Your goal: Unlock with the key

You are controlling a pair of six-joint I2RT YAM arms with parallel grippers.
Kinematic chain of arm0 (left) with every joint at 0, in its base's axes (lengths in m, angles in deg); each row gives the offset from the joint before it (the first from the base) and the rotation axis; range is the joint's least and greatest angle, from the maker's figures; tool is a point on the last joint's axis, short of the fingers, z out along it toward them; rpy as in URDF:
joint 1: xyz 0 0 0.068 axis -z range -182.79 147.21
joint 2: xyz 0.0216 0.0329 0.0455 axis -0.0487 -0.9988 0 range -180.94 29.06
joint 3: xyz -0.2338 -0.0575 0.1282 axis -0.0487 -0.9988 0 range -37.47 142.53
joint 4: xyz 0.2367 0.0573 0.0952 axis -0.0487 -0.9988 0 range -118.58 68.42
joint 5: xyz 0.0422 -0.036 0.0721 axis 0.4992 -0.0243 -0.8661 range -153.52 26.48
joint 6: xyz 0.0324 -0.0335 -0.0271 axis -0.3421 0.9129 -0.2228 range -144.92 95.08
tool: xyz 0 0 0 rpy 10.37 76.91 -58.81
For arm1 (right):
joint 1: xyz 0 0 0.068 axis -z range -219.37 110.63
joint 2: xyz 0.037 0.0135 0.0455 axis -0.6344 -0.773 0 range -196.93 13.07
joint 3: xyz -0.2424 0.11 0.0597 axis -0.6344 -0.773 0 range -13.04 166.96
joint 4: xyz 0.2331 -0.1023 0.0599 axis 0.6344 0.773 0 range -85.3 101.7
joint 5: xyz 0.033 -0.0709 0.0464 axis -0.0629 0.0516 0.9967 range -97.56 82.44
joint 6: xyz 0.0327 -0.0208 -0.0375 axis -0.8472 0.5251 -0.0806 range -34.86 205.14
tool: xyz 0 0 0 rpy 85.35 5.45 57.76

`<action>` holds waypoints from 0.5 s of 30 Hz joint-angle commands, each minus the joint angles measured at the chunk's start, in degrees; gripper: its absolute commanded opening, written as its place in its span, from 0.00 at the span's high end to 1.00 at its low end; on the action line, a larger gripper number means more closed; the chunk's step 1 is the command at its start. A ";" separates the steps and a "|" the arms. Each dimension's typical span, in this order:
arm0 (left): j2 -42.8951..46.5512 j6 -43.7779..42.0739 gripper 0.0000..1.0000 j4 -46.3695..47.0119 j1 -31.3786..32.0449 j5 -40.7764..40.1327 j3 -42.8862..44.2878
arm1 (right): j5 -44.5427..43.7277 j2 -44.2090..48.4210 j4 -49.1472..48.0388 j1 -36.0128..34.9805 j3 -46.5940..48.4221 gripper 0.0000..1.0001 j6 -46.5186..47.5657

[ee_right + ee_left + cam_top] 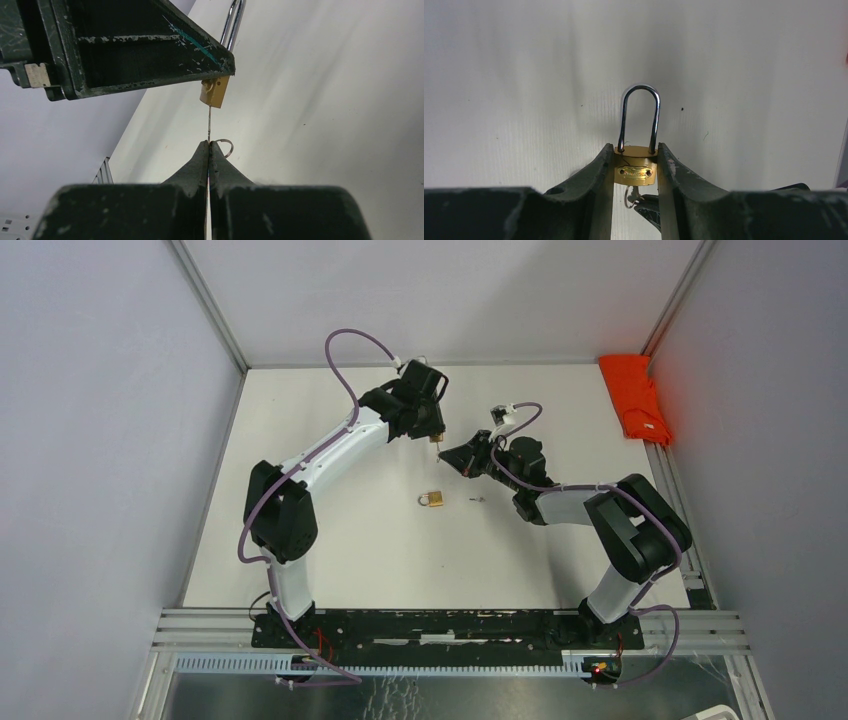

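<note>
Up off the table (350, 550), over its middle: left gripper (636, 150) clenched on the padlock (636, 169). Brass body pinched between both fingers, shackle (640, 112) pointing away from the wrist, both legs down in the body.

Right gripper (209, 145) squeezed tight on the key (209, 120). Thin blade seen edge-on, running from the closed fingertips up to the padlock's underside; depth in the keyhole impossible to judge. Ring (226, 146) poking out just beside the right fingertips.

Around them now: a second padlock (432, 499) lying flat on the table, nearer the arm bases than the two grippers, clear of both. Just to its right, a small metal piece (476, 499), too tiny to name. Over at the far right corner, an orange cloth (635, 398) bunched along the table's edge, well apart from everything else.

In the way, from the right wrist: one dark, scuffed finger of the left gripper, stretched across the upper left and covering most of the brass body, only a lower corner peeking out.

Writing? A small nameplate (636, 172) fixed on the brass face, with raised letters, too blurred to read.
</note>
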 commanded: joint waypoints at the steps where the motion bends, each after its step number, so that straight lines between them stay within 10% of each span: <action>1: 2.69 0.95 0.98 2.38 0.05 -0.84 -0.50 | -1.06 1.93 -1.69 -0.23 1.10 1.00 0.60; 15: 2.63 0.86 0.98 2.58 0.12 -0.88 0.17 | -0.56 1.14 -2.01 -0.21 1.22 1.00 0.12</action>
